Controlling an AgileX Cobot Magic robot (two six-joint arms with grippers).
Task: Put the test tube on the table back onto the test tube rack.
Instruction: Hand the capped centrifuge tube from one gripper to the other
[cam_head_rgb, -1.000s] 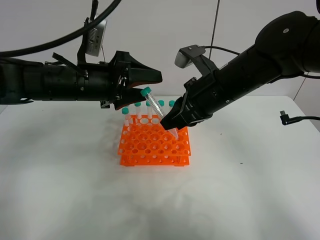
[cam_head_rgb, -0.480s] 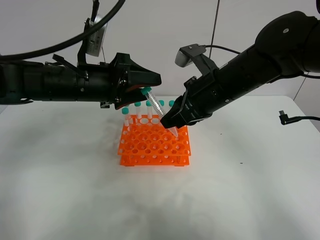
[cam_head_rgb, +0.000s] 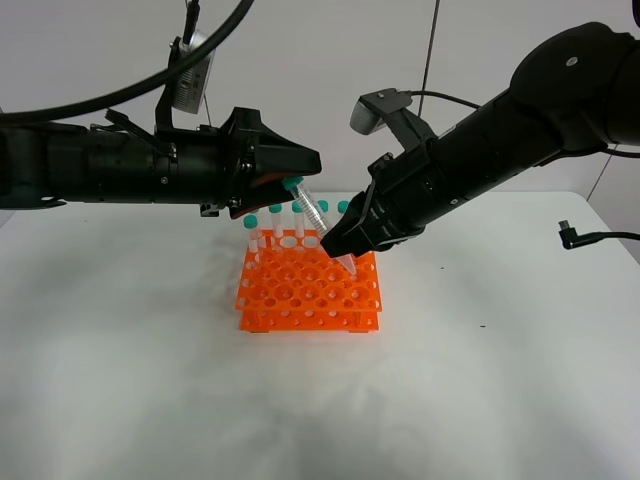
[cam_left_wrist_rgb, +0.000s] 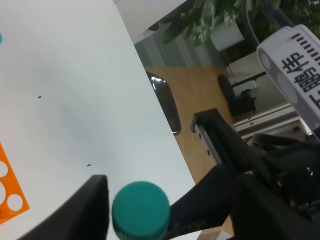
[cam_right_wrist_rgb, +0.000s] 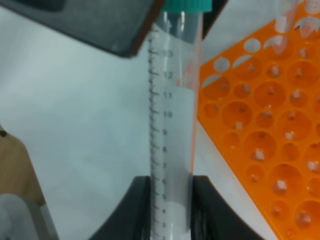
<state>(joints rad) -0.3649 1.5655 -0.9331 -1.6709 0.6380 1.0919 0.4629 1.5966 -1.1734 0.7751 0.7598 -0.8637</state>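
The test tube (cam_head_rgb: 318, 222), clear with a teal cap (cam_head_rgb: 293, 184), hangs tilted above the orange test tube rack (cam_head_rgb: 305, 292), its tip just over the rack's back right holes. My right gripper (cam_head_rgb: 338, 250) is shut on its lower part; the right wrist view shows the tube (cam_right_wrist_rgb: 171, 125) between the two fingers (cam_right_wrist_rgb: 139, 210). My left gripper (cam_head_rgb: 300, 172) is open with its jaws on either side of the cap. In the left wrist view the cap (cam_left_wrist_rgb: 141, 210) sits between the fingers (cam_left_wrist_rgb: 90, 210), very close to them. Several other capped tubes (cam_head_rgb: 275, 222) stand in the rack's back row.
The rack stands mid-table on the white table (cam_head_rgb: 150, 380). A black cable with a plug (cam_head_rgb: 570, 237) hangs in the air at the table's right edge. Both arms reach over the rack from the left and right.
My left gripper has begun to close its jaws around the teal cap. The right gripper and the tube have barely moved.
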